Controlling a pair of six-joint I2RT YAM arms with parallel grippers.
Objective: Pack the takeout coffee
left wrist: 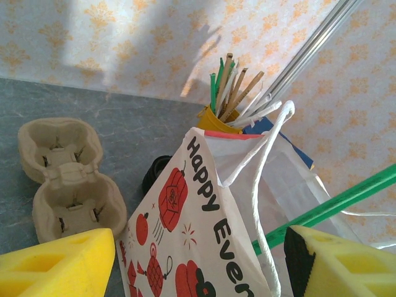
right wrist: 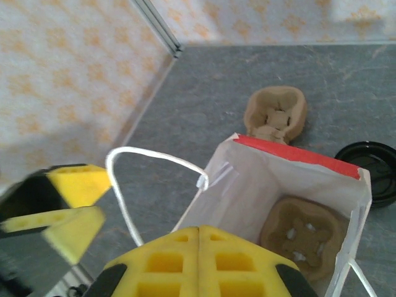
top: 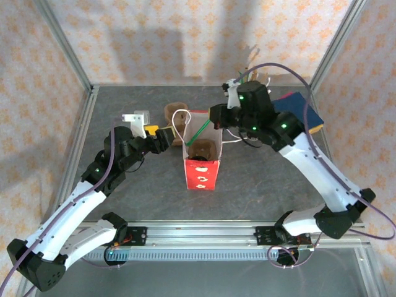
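Bag [top: 201, 173] is standing upright mid-table with its mouth open. A carrier [right wrist: 303, 232] is lying on its bottom. A spare carrier [left wrist: 68, 179] is sitting on the table beyond the bag, apart from it.

Left gripper [top: 168, 137]: you are holding its jaws wide apart at the bag's left side. From its wrist camera the bag's corner is sitting between the two yellow pads [left wrist: 55, 263], and they are gripping nothing.

Right gripper [right wrist: 198, 238]: it is hovering over the bag's far right corner with its pads pressed together. A thin green rod is pinched between them.

A white handle [right wrist: 154, 161] is arching free off the bag's left rim. The green rod [left wrist: 334, 207] is slanting across the mouth toward the right gripper.

Coffee: the black lid [right wrist: 371, 170] is lying outside the bag, on the table just beside its far side. Whether the cup is sitting under it, you cannot tell.

A yellow cup [left wrist: 216, 120] of sticks is standing behind the bag.
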